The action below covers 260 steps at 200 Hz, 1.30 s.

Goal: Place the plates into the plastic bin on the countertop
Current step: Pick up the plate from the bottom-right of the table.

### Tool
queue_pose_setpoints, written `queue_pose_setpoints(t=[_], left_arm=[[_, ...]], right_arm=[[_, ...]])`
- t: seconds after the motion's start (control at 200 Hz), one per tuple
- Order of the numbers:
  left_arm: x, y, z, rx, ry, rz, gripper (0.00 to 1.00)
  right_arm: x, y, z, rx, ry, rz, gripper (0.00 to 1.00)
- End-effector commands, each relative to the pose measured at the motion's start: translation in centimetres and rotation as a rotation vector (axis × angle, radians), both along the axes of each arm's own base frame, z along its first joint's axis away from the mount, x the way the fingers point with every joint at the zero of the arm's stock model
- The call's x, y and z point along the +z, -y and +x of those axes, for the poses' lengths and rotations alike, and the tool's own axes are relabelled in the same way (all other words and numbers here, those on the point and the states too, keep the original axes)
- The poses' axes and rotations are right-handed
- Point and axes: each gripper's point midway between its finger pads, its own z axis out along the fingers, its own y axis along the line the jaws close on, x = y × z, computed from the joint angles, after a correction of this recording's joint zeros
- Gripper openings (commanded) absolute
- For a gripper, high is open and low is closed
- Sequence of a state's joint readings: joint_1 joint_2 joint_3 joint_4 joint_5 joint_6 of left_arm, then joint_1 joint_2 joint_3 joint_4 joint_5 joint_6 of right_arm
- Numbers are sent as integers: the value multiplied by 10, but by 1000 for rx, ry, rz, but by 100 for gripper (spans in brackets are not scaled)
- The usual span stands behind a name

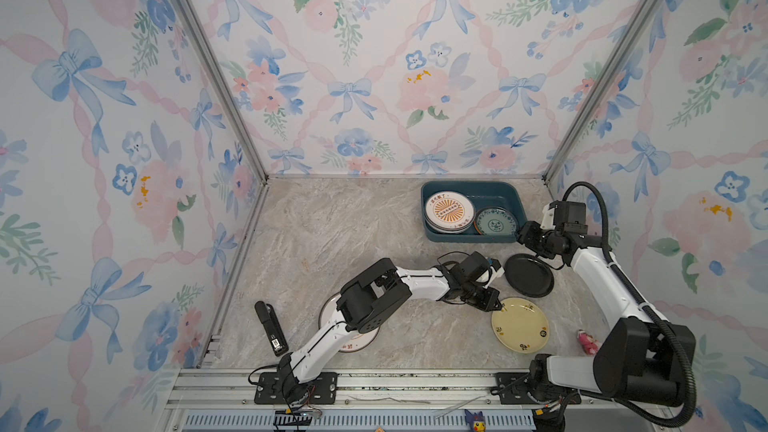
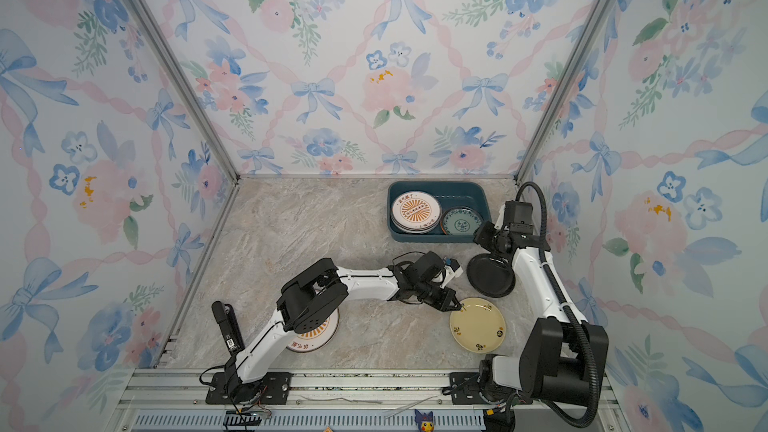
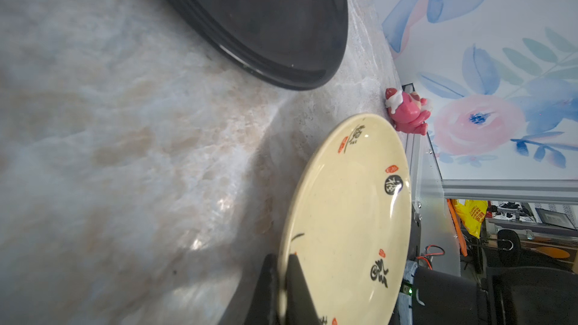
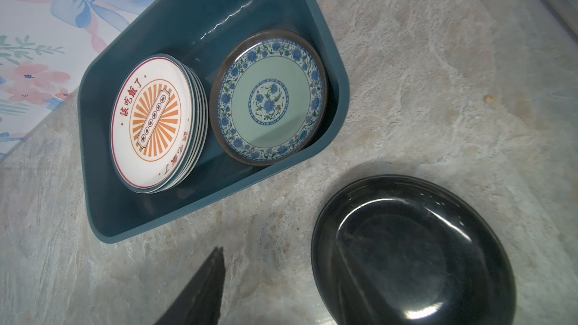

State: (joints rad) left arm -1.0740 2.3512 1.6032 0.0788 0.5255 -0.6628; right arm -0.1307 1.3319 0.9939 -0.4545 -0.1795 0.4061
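black oblong device [image 1: 271, 328] lying left | pink figurine [image 1: 587, 341] right, beside wall | floral wallpaper [image 1: 374, 56] behind

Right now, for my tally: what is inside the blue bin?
The bin holds a stack of plates topped by an orange sunburst plate, with a green floral plate beside it. Lower plates show only edges.

The bench [image 1: 332, 234] carries the plastic bin [image 1: 515, 197]. Just before the bin lies a black plate [image 1: 528, 275], farther out a pale yellow plate [image 1: 520, 326] and pink figurine [image 1: 588, 342]. Farthest from it are a sunburst plate [image 2: 322, 332] and black device [image 1: 271, 328].
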Motion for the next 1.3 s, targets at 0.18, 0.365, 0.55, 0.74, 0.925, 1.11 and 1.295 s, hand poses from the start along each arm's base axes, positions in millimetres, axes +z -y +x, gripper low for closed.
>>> queue_pose_setpoints(t=[0.18, 0.365, 0.55, 0.74, 0.925, 1.11, 1.295], left_arm=[[-43, -36, -13, -38, -8, 161, 0], [-20, -72, -12, -30, 29, 159, 0], [11, -116, 5, 29, 63, 137, 0], [33, -162, 30, 112, 85, 115, 0], [62, -195, 48, 175, 105, 60, 0], [87, -224, 68, 244, 115, 5, 0], [104, -253, 95, 339, 121, -25, 0]], right_arm=[[-1, 3, -10, 8, 6, -10, 54], [-2, -8, -11, 58, 23, 36, 55], [-4, -41, -10, 187, 83, 176, 56], [-11, -73, -19, 303, 113, 314, 60], [-19, -108, -33, 417, 122, 411, 64], [-16, -137, -42, 513, 163, 532, 67], [-13, -168, -50, 619, 212, 625, 67]])
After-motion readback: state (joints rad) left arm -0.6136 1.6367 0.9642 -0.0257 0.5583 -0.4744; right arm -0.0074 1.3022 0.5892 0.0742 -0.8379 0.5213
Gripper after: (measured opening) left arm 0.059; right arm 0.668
